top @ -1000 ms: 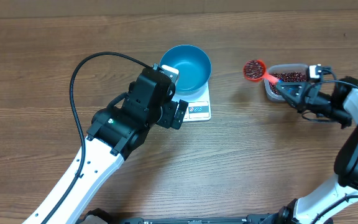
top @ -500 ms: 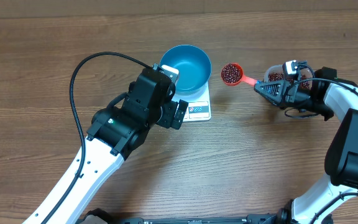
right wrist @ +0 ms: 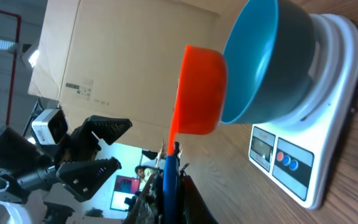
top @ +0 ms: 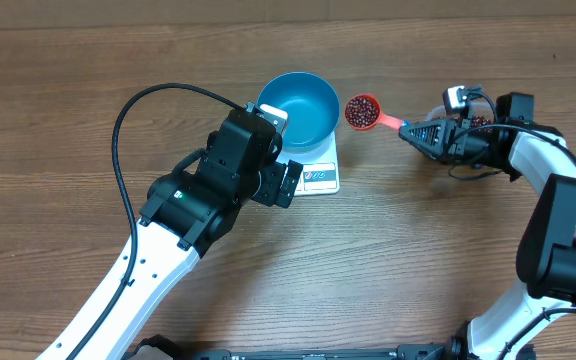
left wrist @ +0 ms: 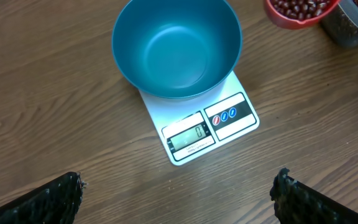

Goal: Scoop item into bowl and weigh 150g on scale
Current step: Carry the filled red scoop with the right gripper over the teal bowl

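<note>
The blue bowl [top: 300, 108] stands empty on the white scale [top: 320, 177], whose display [left wrist: 188, 137] reads 0. My right gripper [top: 415, 133] is shut on the handle of a red scoop [top: 361, 111] heaped with dark red beans, held level just right of the bowl's rim. In the right wrist view the scoop [right wrist: 197, 90] nearly touches the bowl [right wrist: 266, 62], and its blue handle end sits between the fingers of that gripper [right wrist: 169, 180]. My left gripper [left wrist: 179, 199] hangs open over bare table in front of the scale [left wrist: 229, 118], holding nothing.
A clear tub [left wrist: 353, 25] of beans stands at the right, largely hidden behind my right gripper in the overhead view. The left arm's black cable [top: 128, 110] loops over the table at the left. A cardboard box [right wrist: 117, 62] stands behind the table.
My right gripper has carried the loaded scoop leftward from above the tub to beside the bowl's right rim. The left arm has stayed still and open.
</note>
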{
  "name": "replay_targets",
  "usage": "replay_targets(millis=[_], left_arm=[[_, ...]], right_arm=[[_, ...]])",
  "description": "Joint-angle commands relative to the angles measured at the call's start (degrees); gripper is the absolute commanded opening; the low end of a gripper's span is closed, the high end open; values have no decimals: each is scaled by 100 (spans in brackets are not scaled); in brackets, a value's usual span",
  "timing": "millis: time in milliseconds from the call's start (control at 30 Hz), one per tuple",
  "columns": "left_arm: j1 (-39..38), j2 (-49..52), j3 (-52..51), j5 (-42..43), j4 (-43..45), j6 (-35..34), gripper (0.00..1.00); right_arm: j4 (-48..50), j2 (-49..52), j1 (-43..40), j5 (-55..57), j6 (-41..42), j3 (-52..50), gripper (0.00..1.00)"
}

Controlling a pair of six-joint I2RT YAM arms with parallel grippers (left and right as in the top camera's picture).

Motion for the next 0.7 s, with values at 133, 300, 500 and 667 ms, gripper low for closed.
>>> replay_targets(millis=[133, 300, 500, 667], left_arm=[[31, -63, 92, -50, 2, 22, 99], [31, -66, 92, -50, 2, 22, 99], [31, -66, 92, -50, 2, 22, 100], [31, -63, 92, -50, 2, 24, 100]], right_arm=[[820, 15, 284, -166, 1099, -11, 4], [1241, 15, 424, 181, 1609, -11, 4], [1880, 15, 664, 514, 2232, -11, 4], [2306, 15, 826, 636, 2494, -11, 4]])
